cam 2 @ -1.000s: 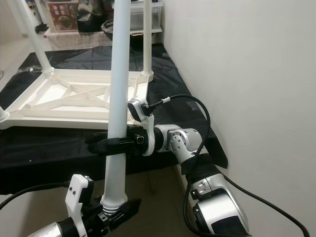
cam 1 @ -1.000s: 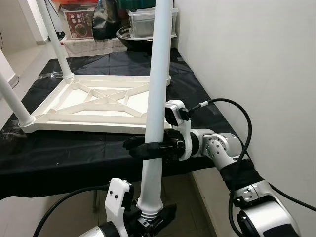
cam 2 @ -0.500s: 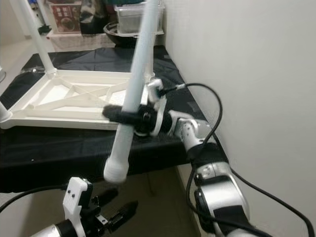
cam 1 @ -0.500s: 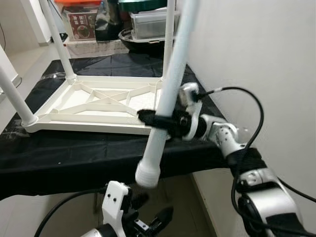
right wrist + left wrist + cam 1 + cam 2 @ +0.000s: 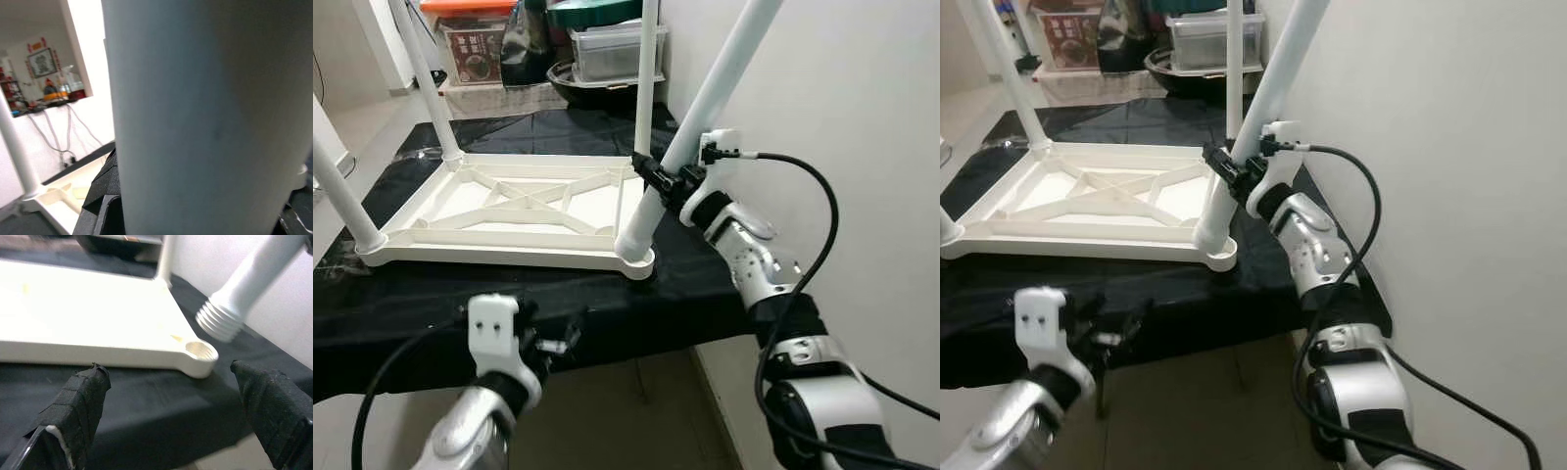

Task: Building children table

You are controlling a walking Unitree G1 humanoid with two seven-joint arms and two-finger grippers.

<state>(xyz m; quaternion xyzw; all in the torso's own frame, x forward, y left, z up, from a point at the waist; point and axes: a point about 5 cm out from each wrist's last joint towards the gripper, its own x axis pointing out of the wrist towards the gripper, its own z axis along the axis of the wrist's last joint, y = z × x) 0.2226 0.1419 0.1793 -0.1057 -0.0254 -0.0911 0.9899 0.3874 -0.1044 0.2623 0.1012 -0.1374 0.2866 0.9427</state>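
I recorded a white table leg (image 5: 705,108) and a white upturned tabletop (image 5: 509,211), both plain. The desk (image 5: 411,294) wore a black cover. My tools' fingers (image 5: 80,406) were black, the arms silver. A red-lidded bin (image 5: 470,44) stood behind.

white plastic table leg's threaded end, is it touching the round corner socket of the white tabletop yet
Apart. The left wrist view shows the white plastic table leg's threaded end hanging tilted above the round corner socket, black cloth visible between them.

Smooth white plastic table leg (image 5: 705,108), ribbed threads at its tip; matt white plastic tabletop underside (image 5: 509,211); crinkly, faintly shiny black sheet (image 5: 431,294); left gripper's fingers (image 5: 80,399) wrapped in woven black cloth tape.
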